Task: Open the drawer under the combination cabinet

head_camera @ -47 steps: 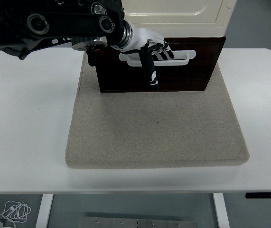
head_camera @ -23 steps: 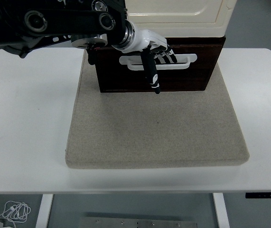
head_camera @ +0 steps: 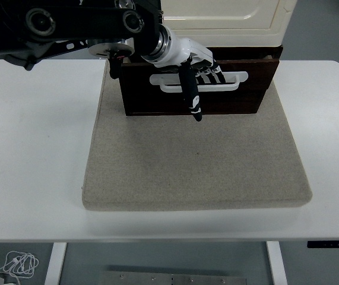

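Observation:
A cream cabinet [head_camera: 228, 15] stands at the back of the table on a dark brown drawer [head_camera: 240, 95] with a white handle [head_camera: 231, 83]. The drawer front stands slightly out from under the cabinet. My left hand [head_camera: 196, 71] reaches in from the left. Its fingers are hooked behind the white handle and its black thumb [head_camera: 192, 101] hangs down over the drawer front. My right arm is out of view.
A beige felt mat [head_camera: 193, 160] lies under the cabinet and covers the middle of the white table [head_camera: 32, 166]. The table's near edge runs along the bottom. A white cable [head_camera: 15, 264] lies on the floor at the bottom left.
My left hand has pulled the handle toward the table's near edge. The drawer front has come out a little from under the cabinet.

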You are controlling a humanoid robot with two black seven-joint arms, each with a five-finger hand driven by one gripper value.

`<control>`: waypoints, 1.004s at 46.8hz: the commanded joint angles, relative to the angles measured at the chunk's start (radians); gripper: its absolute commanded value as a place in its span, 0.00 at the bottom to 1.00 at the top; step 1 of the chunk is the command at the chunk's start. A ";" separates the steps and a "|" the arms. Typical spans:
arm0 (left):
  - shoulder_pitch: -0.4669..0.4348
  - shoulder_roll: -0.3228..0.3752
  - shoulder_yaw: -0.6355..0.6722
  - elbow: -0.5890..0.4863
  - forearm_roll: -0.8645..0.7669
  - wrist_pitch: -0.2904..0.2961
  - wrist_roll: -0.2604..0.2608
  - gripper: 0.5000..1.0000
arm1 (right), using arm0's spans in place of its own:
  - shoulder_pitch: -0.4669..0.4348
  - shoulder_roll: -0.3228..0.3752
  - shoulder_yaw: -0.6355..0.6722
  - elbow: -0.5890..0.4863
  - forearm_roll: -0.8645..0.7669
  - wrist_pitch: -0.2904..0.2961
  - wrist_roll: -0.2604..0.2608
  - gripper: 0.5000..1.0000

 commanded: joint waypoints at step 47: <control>-0.029 0.024 -0.036 -0.024 0.000 -0.143 0.015 1.00 | 0.000 0.000 0.000 0.000 0.000 0.000 0.000 0.85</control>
